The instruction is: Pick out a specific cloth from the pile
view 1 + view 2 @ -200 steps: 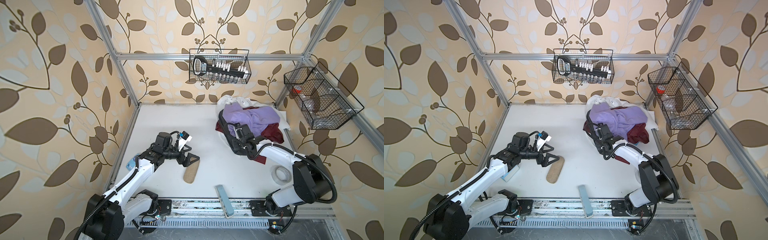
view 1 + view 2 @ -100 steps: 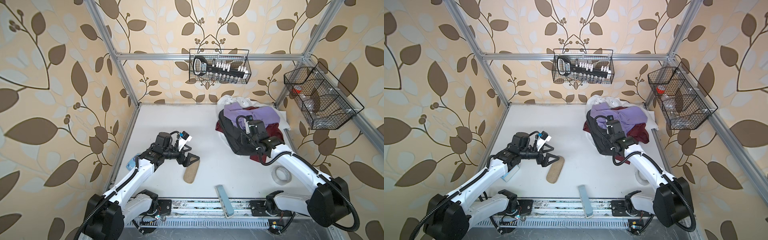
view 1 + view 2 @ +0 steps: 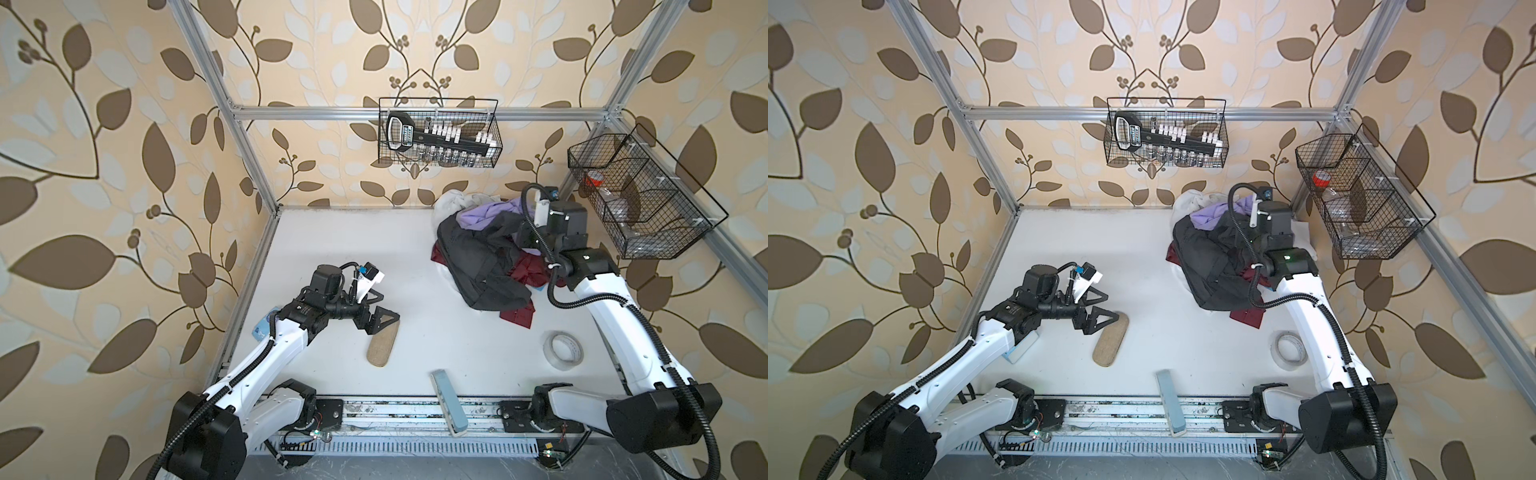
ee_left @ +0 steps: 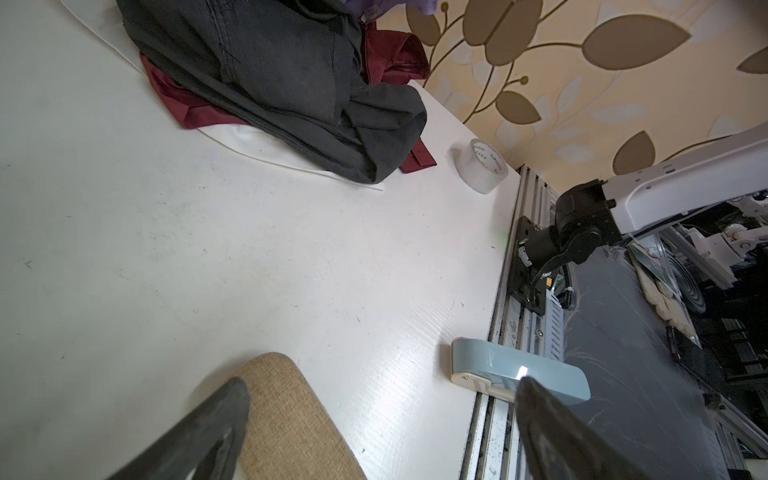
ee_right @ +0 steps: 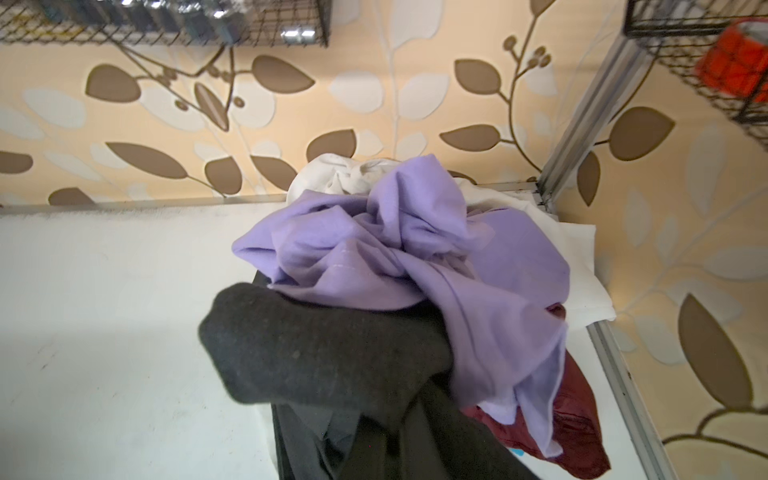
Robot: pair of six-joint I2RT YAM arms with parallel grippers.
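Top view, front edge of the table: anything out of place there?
Yes. The grey-blue oblong case lies partly off the table, its near end overhanging the front edge onto the metal rail. Nothing else there looks spilled or damaged.

walls: leaf wallpaper (image 3: 104, 187); frame (image 3: 316, 110): aluminium; tabletop (image 3: 353, 249): white; baskets (image 3: 436, 99): black wire

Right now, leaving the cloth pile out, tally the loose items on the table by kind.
Clear tape roll: 1
Tan oblong case: 1
Grey-blue bar: 1
Blue-and-white block: 1
Total: 4
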